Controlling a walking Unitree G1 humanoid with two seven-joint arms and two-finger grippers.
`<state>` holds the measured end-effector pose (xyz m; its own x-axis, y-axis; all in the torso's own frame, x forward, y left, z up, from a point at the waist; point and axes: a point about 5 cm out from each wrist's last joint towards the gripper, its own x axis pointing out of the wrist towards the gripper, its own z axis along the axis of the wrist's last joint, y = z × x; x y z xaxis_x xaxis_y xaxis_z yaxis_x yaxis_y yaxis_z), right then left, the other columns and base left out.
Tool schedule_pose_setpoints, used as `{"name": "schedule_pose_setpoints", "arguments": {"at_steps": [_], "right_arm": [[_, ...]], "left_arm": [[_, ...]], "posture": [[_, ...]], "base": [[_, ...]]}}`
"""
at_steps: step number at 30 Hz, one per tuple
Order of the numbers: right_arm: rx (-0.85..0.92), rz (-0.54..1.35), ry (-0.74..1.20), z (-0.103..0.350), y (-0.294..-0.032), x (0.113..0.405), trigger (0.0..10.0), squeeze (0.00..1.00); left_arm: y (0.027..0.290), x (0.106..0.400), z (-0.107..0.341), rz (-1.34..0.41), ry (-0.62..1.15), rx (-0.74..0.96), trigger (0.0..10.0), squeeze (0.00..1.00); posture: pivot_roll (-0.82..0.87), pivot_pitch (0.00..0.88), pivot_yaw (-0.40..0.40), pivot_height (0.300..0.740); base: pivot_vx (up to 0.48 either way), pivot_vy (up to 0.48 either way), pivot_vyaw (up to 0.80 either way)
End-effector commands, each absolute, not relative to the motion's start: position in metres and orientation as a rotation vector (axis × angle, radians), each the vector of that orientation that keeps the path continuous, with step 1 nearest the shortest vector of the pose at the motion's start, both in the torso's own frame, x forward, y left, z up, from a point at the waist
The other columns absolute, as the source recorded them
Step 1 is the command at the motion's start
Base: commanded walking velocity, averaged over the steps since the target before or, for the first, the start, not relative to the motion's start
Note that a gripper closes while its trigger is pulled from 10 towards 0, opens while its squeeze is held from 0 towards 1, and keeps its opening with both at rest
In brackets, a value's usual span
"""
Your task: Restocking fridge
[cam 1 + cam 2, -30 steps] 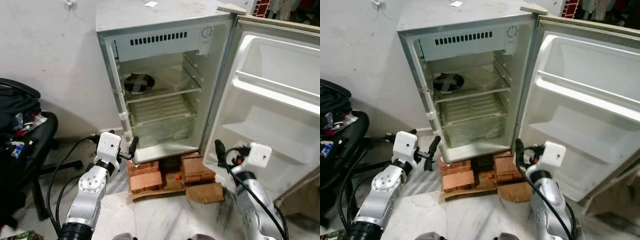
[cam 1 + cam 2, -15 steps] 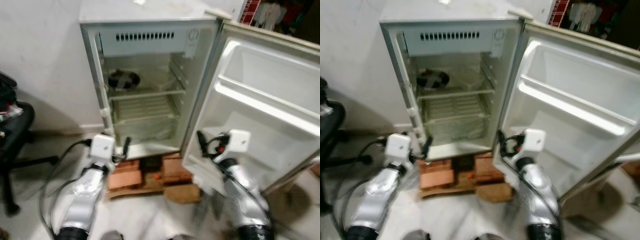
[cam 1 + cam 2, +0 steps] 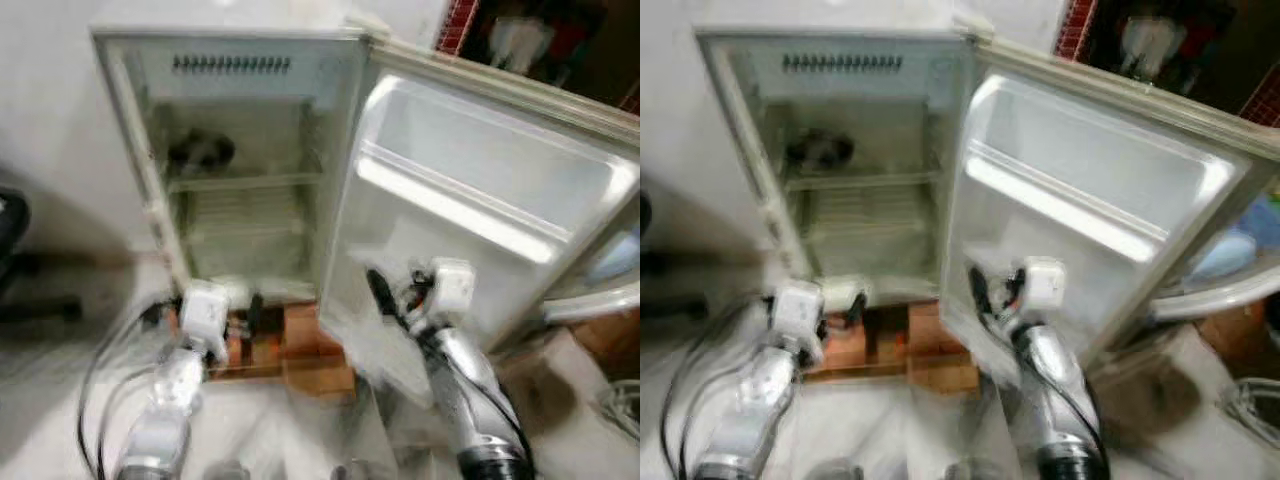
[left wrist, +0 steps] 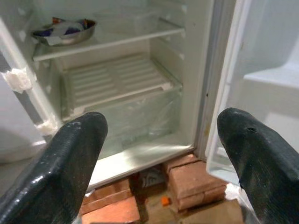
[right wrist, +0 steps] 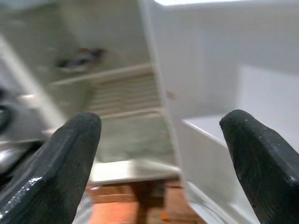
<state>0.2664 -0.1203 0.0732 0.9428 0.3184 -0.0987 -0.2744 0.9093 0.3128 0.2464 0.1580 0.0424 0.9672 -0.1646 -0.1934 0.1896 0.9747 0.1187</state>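
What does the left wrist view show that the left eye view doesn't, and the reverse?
Left wrist view alone: the steel bowl on the top shelf shows its contents, a small orange bit lies between the bricks, and the left tool is open. Left eye view alone: the door's upper shelf, the right tool, and the dark room beyond the fridge. Both: the open fridge and its ribbed lower shelf.

Left hand (image 4: pixel 159 158) and right hand (image 5: pixel 159 158) held forward, seemingly empty, fingers spread.
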Motion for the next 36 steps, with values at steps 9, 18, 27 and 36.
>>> {"name": "schedule_pose_setpoints", "arguments": {"at_steps": [9,18,27,36], "right_arm": [[0.285,0.369,0.133,0.08,-0.121,0.265,10.0,0.0],[0.297,0.42,0.148,0.079,-0.121,0.263,10.0,1.0],[0.163,0.596,0.226,0.071,-0.122,0.257,10.0,1.0],[0.042,0.497,0.061,0.095,-0.13,0.28,10.0,0.64]], "left_arm": [[0.144,0.247,0.045,-0.249,0.185,0.164,10.0,0.0],[0.143,0.244,0.042,-0.258,0.202,0.176,10.0,0.0],[0.144,0.244,0.043,-0.257,0.202,0.169,10.0,0.0],[0.173,0.246,0.036,-0.03,0.3,0.053,10.0,0.0]], "posture": [[0.01,0.003,-0.051,0.74],[0.01,0.004,-0.049,0.74],[0.0,0.002,-0.045,0.74],[0.02,0.005,-0.036,0.74]], "base": [[0.0,-0.475,0.0],[0.0,-0.48,0.0],[0.0,-0.311,0.0],[0.0,0.0,0.0]]}}
